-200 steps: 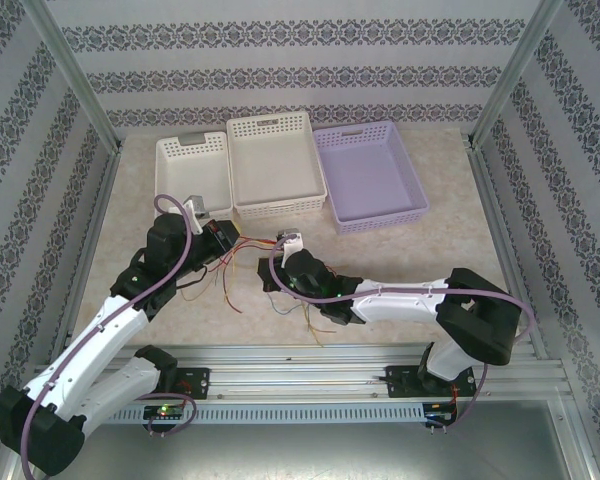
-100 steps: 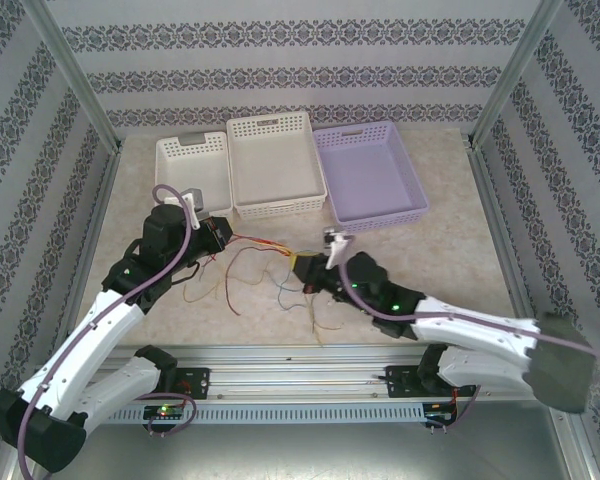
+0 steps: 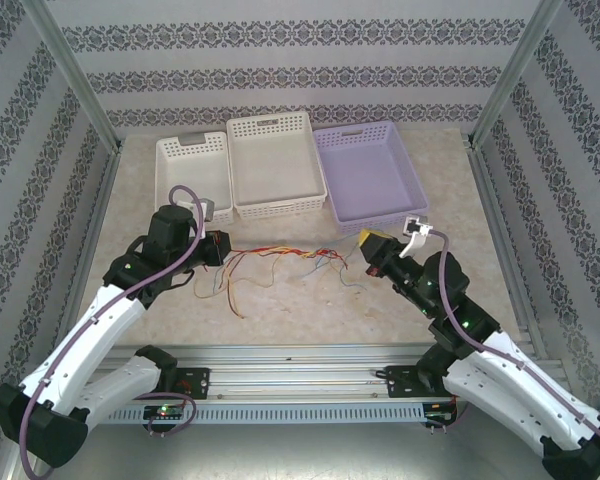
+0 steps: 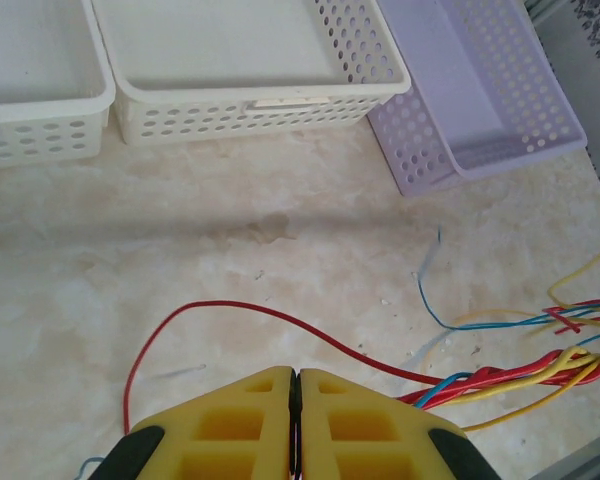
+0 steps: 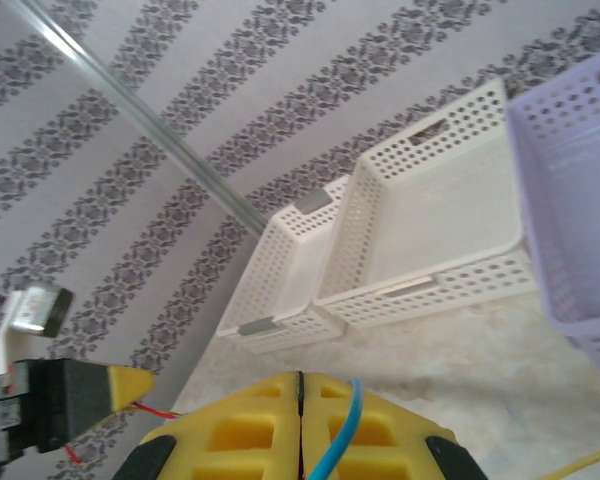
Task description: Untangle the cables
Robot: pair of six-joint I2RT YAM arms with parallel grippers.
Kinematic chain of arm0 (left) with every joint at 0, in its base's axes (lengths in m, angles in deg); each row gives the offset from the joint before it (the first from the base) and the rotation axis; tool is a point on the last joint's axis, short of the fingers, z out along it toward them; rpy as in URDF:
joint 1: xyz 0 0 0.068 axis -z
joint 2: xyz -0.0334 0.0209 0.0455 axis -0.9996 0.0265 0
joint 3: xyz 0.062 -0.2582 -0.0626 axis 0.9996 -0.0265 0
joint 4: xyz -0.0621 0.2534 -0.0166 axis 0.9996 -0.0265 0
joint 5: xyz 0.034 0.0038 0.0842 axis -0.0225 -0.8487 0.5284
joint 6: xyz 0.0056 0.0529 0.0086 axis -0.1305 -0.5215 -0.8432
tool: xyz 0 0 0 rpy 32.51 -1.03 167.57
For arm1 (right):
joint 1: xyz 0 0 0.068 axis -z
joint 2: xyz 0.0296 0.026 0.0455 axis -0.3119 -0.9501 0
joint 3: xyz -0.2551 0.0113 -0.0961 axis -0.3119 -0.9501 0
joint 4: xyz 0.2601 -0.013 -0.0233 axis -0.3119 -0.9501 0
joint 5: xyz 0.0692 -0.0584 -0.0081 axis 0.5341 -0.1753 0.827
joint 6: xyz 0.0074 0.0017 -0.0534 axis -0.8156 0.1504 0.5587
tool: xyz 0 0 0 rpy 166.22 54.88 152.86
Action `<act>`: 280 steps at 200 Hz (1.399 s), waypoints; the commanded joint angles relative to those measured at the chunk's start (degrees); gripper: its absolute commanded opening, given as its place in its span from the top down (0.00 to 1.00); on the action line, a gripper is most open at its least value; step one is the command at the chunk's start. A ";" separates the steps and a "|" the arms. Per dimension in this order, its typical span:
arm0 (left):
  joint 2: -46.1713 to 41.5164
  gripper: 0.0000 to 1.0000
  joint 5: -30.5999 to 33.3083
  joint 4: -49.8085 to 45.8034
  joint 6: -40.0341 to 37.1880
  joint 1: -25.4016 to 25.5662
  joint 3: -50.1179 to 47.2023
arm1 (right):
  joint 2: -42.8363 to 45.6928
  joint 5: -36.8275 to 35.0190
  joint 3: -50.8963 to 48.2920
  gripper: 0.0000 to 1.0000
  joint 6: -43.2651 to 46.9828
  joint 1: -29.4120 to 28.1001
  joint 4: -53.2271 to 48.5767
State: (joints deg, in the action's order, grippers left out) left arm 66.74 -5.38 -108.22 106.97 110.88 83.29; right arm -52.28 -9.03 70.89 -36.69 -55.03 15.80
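- Marbled bench (image 3: 280, 300) below patterned walls (image 3: 280, 80)
- cables (image 3: 290, 258) strung across the centre of the frame, between both pincers
- left pincer (image 3: 223, 247) pressed together, pinching the cables' left end
- right pincer (image 3: 372, 243) pressed together on their right end, a blue strand between its pads

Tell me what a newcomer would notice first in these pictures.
The red, yellow and blue cables strung across mid-table between the left gripper and right gripper, both shut on them. Behind, along the far edge, sit two white baskets and a lilac basket.
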 commanded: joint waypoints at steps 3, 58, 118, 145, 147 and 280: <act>-0.51 1.00 0.36 -6.79 -6.18 -0.48 3.41 | 3.07 1.52 2.27 1.00 -0.32 4.20 -6.50; -4.31 1.00 3.81 -10.06 -10.46 -0.43 2.31 | 11.36 -6.23 6.90 1.00 1.39 14.89 -21.02; -8.63 1.00 7.30 -9.67 -12.04 -0.47 0.54 | 15.22 -19.01 14.18 1.00 5.55 18.04 -31.51; -9.07 1.00 8.20 -9.63 -11.96 -0.46 0.35 | 15.62 -21.34 16.82 1.00 7.12 18.06 -32.99; -9.07 1.00 8.25 -9.64 -11.98 -0.50 0.42 | 15.53 -21.40 17.07 1.00 7.23 18.08 -33.07; -9.01 1.00 7.95 -8.59 -11.08 -0.46 -0.52 | -12.78 1.02 31.87 1.00 13.81 18.27 -22.14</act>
State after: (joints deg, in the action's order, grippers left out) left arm 58.43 2.30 -116.42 96.42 110.88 83.36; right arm -60.93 -12.42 99.52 -25.94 -37.40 -12.39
